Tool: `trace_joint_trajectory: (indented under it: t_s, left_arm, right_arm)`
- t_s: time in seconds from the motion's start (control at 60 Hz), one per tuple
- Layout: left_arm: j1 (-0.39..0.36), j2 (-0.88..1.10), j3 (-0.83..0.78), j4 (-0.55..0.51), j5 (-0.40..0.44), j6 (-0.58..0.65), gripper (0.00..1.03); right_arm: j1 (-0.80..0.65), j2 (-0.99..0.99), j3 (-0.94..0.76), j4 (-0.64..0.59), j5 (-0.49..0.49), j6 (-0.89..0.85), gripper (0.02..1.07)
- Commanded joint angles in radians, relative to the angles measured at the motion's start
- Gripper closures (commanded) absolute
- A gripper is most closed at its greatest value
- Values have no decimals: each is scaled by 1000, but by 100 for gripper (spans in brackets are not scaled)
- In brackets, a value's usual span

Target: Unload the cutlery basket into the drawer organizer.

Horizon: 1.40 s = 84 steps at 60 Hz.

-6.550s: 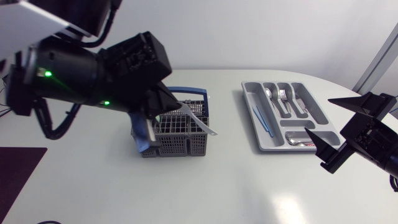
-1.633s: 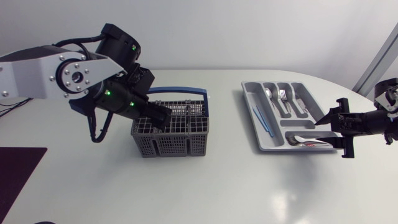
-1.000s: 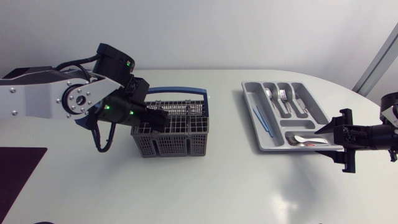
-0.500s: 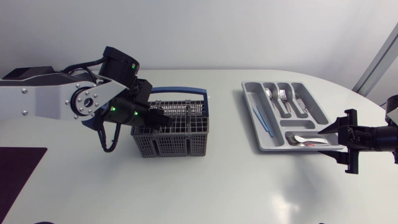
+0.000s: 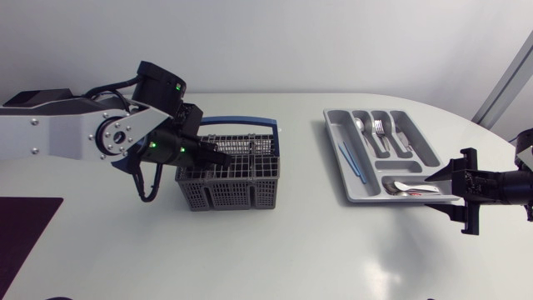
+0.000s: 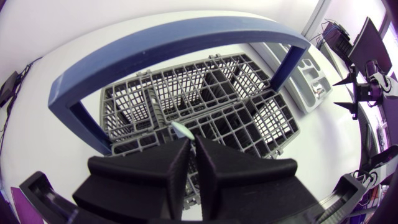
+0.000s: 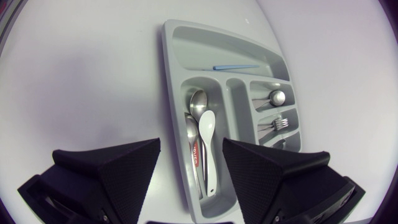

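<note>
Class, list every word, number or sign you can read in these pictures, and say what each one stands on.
Red print on a utensil handle in the drawer organizer: too small and blurred to read.
No other lettering, numbers or signs can be made out.

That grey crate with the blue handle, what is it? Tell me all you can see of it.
It is a cutlery basket of dark grey plastic lattice, split into many small open-topped cells, with a blue hoop handle arching over it. It stands upright on the white table, well apart from the drawer organizer. The left gripper is just above its cells, at a pale rounded tip sticking up from one.
</note>
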Motion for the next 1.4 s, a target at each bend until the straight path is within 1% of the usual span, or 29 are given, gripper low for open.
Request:
trace_joint_trajectory:
  t_s: [0.0,0.433,0.567,0.717,0.817,0.933,1.0,1.067,1.117,1.3,1.317,1.35,1.383]
  left_arm:
    - [1,-25,-14,6,-5,-23,96]
    - [-21,-154,-82,9,-3,27,96]
    - [-38,-210,-108,14,17,58,96]
    - [-46,-273,-141,46,18,92,96]
    - [-65,-313,-152,63,17,121,96]
    - [-78,-361,-135,34,8,151,98]
    - [-101,-398,-111,-6,-19,178,98]
    - [-111,-421,-86,-38,-26,194,98]
    - [-125,-427,-63,-71,-43,210,98]
    - [-148,-471,-28,-135,-43,248,98]
    - [-153,-477,-25,-140,-43,250,98]
    - [-164,-490,-22,-146,-43,259,100]
    - [-168,-499,-20,-149,-43,260,100]
  right_arm:
    - [-5,-10,-19,-4,-7,-6,34]
    - [0,-15,-17,-3,-8,-4,34]
    - [-1,-23,-19,-7,-10,-4,34]
    - [2,-41,-31,-9,-14,-4,34]
    - [2,-62,-34,-26,-22,-4,34]
    - [2,-87,-37,-47,-31,-4,34]
    - [2,-99,-42,-50,-37,-4,34]
    - [2,-118,-43,-67,-42,-4,34]
    - [2,-133,-45,-84,-50,-3,31]
    - [18,-231,-63,-148,-90,19,31]
    - [22,-245,-63,-153,-96,35,30]
    - [28,-267,-63,-159,-106,58,26]
    - [32,-290,-68,-167,-119,72,24]
